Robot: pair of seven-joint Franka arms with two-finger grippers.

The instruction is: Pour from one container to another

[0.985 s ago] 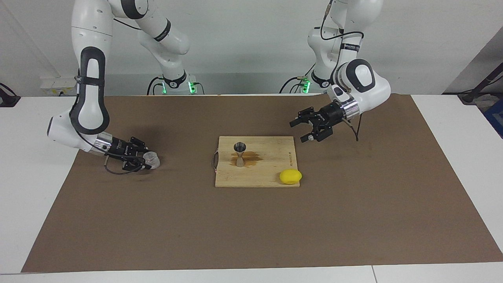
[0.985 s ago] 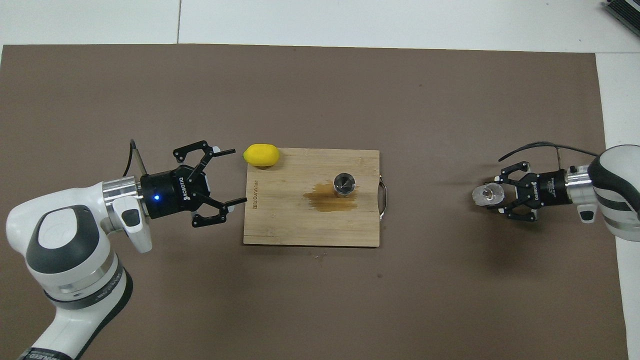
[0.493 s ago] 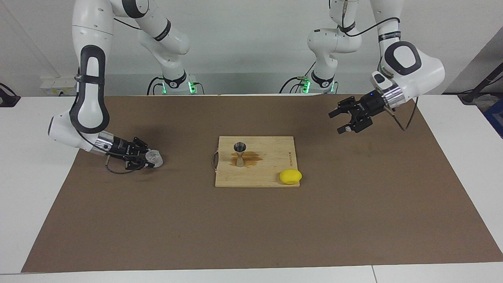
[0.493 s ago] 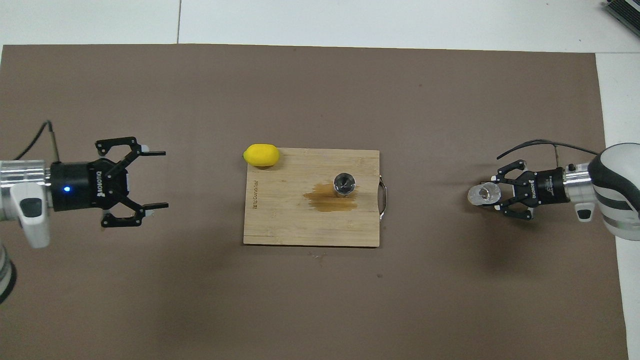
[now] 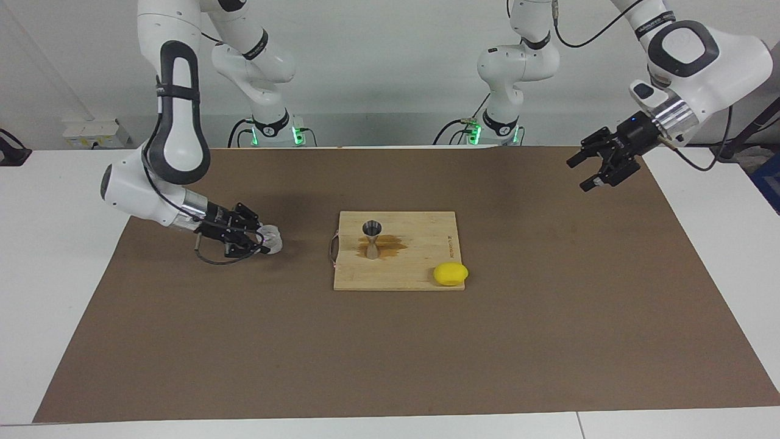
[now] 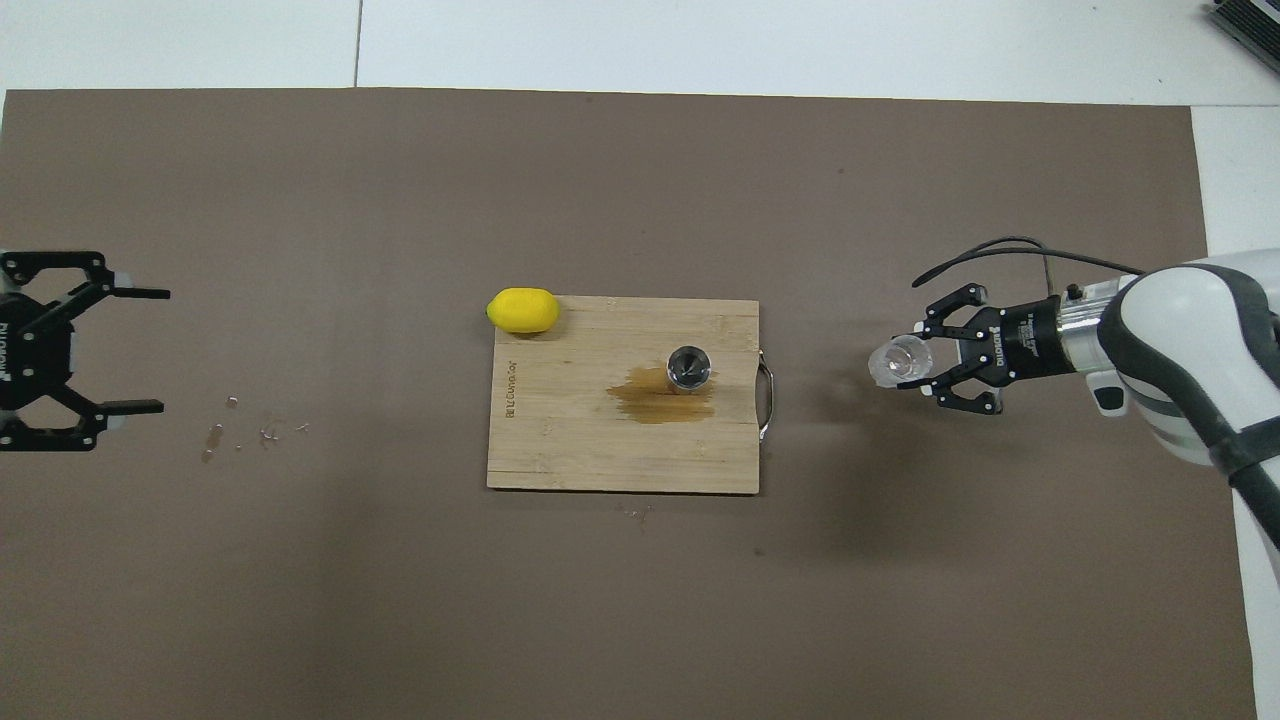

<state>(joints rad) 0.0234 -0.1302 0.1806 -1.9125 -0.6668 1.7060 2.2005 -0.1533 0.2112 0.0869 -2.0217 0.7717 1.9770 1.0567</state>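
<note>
Since a second ago the right gripper (image 5: pixel 263 242) has carried the glass cup (image 5: pixel 271 239) closer to the cutting board (image 5: pixel 420 259), while the left gripper (image 5: pixel 586 169) has drawn well away from the board, fingers spread wide over the brown mat (image 5: pixel 390 366). Clamped between the right gripper's closed fingertips, the squat, textured, see-through cup sits at the board's right-arm end, a little apart from its metal handle. On the pale wooden board stands the hourglass-shaped steel jigger (image 5: pixel 372 239), upright in an amber puddle (image 5: pixel 390 247). At the board's corner lies a smooth yellow lemon (image 5: pixel 450 274).
</note>
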